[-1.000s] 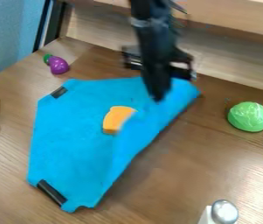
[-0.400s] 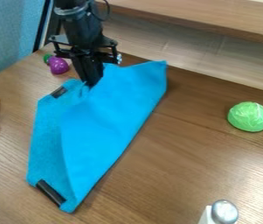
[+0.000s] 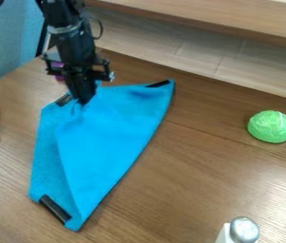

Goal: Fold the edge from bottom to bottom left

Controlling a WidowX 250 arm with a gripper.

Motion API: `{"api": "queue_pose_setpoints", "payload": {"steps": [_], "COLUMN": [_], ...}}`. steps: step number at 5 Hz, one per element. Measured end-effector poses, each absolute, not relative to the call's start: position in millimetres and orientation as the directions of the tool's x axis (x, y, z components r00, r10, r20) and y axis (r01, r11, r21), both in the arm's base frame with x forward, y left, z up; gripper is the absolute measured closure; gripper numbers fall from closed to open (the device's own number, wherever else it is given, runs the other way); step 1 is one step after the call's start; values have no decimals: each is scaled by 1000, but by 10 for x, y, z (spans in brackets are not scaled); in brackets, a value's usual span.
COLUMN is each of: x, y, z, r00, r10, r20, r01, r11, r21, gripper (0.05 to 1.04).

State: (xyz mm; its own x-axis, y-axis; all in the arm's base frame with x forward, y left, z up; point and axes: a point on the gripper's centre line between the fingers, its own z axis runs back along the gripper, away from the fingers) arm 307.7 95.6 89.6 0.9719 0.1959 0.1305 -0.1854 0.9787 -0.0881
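As the flap swung toward the upper left and sank lower, the far corner of the blue cloth dropped from its raised peak and flattened, and a black strip came into sight along it. I had the gripper low by the cloth's upper-left edge, its fingers closed on a gathered pinch of fabric, just beside a second dark strip. To me that meant the fold was mostly made; what remained, I judged, was to press the pinch down and let go without dragging the layer back.

The cloth lay on the wooden table, doubled into a long, tapering shape. Its upper layer looked soft and smooth, puckered near the grip, while the strip of lower layer along the left had a fuzzier nap. A stiff-looking black band edged the bottom corner. Well apart to the right sat a rounded, pale-veined green toy, and near the front stood a shaker with a shiny domed metal cap.
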Motion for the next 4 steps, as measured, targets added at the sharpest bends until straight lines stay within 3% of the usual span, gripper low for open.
{"api": "queue_pose_setpoints", "payload": {"steps": [1, 2, 4], "x": [3059, 3019, 2972], "y": [1047, 1159, 1189], "z": [789, 759, 737], "r00": [972, 972, 973], "r10": [210, 212, 214], "r20": [106, 102, 88], "r01": [-205, -213, -216], "r11": [977, 977, 976], "r21": [-56, 3, 6], "gripper": [1002, 840, 261]}}
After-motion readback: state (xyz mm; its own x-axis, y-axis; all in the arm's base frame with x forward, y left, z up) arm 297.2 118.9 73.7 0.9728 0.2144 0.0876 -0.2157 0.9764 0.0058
